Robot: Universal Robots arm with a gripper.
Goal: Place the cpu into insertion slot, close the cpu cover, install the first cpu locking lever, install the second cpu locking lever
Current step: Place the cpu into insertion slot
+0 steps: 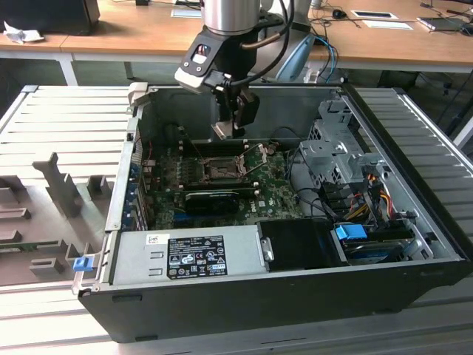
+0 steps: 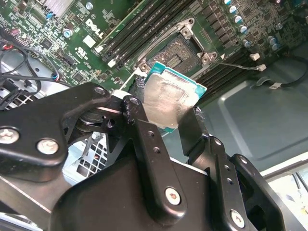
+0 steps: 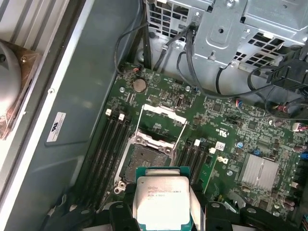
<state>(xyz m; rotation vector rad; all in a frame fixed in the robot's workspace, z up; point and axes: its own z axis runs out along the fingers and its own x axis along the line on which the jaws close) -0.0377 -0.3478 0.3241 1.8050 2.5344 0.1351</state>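
Power supply label: black sticker, white print and rows of marks, too small to read.
Cpu: there, faint lines of print on the metal top, not legible.
Circuit board logo: white maker's mark beside the memory slots.
Case wall sticker: white, fine print, unreadable.

Arm: silver-grey cylinder. Black cables loop beside it, above the claw. Claw: matte black, with jointed bar-link fingers fastened by silver round-head screws.
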